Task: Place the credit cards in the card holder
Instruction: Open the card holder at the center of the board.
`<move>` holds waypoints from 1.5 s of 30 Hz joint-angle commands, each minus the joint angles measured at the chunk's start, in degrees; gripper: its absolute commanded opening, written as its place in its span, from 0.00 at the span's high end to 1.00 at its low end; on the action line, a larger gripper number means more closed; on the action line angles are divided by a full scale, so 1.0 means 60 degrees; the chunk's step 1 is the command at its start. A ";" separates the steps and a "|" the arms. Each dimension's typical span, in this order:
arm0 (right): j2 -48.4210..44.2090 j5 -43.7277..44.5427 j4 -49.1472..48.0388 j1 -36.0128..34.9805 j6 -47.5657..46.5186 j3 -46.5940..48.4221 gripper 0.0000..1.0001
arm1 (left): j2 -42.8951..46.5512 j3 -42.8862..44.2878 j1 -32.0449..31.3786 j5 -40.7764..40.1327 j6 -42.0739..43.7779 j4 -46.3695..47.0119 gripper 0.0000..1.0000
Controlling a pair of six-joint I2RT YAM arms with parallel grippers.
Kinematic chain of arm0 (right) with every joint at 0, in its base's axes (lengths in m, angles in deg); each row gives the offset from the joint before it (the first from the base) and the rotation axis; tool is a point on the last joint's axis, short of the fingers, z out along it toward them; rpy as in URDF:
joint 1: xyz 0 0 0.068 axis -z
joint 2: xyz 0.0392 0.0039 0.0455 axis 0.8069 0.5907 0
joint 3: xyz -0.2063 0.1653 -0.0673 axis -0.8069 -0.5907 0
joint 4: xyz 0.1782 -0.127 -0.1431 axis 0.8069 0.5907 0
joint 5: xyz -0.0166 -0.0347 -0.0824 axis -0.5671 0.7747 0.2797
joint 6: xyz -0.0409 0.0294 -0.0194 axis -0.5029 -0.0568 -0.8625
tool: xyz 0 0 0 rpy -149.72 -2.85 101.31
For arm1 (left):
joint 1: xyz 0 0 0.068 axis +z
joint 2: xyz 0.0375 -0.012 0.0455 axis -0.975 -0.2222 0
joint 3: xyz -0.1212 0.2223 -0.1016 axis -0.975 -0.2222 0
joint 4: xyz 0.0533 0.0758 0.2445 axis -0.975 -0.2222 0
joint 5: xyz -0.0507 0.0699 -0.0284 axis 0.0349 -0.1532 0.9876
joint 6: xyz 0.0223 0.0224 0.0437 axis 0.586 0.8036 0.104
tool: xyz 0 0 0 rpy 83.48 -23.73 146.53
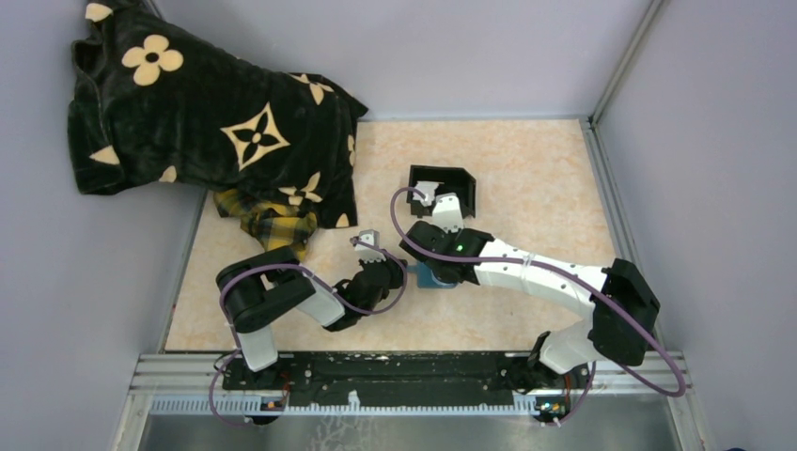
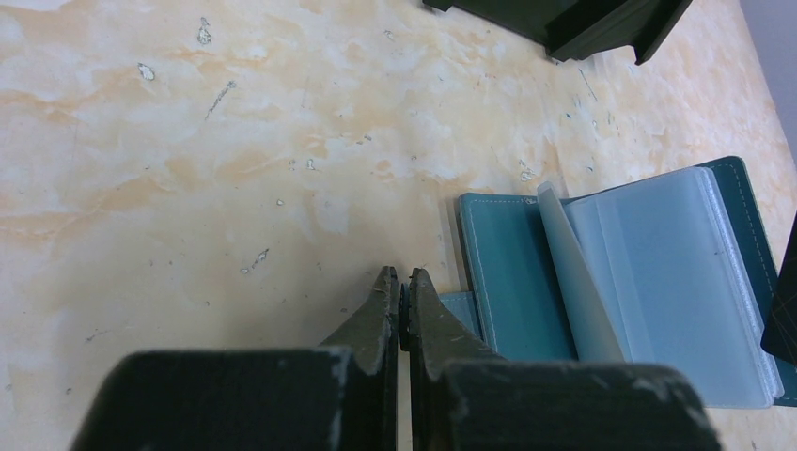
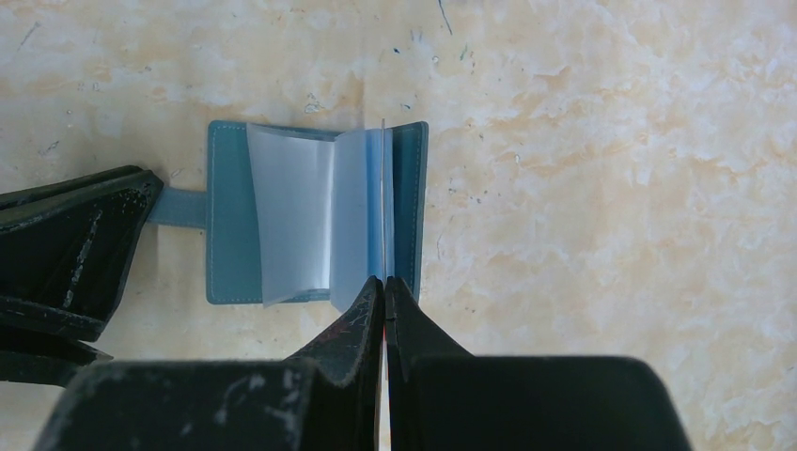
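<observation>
The pale marbled counter [image 1: 526,188] carries everything. A black blanket with cream flowers [image 1: 207,122] is heaped over its far left corner, and a black open-topped box [image 1: 462,178] stands at the far middle.

The blue card holder [image 3: 226,244] lies flat and open on the counter, nearer the arms than the box and between the two wrists. From above, the right arm hides most of it. In the right wrist view its two covers spread left to right, the spine runs straight away from the camera, and the clear sleeves fan up in the middle. Its closing tab [image 3: 179,207] sticks out to the left, toward the left arm.

The right fingers [image 3: 362,319] are clenched on a thin card [image 3: 383,188] held on edge, so only a fine line shows. The card's long axis runs from the fingertips straight away, parallel to the spine, over the holder's right half just inside the right cover. Whether it sits in a sleeve cannot be told.

The left fingers [image 2: 385,310] are pressed together low over the counter with the end of the holder's tab between them. The tab runs from them to the holder on the right.
</observation>
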 commanded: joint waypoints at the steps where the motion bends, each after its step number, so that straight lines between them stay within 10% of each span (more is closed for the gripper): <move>1: -0.0375 0.0190 -0.0069 -0.0098 0.0147 -0.0094 1.00 | -0.0438 -0.0126 -0.0062 0.0117 0.0008 -0.1333 1.00; 45: -0.3187 -0.3180 -0.3878 0.1673 0.0421 -0.3378 1.00 | -0.0822 0.0032 -0.0222 0.0002 0.0021 -0.1803 1.00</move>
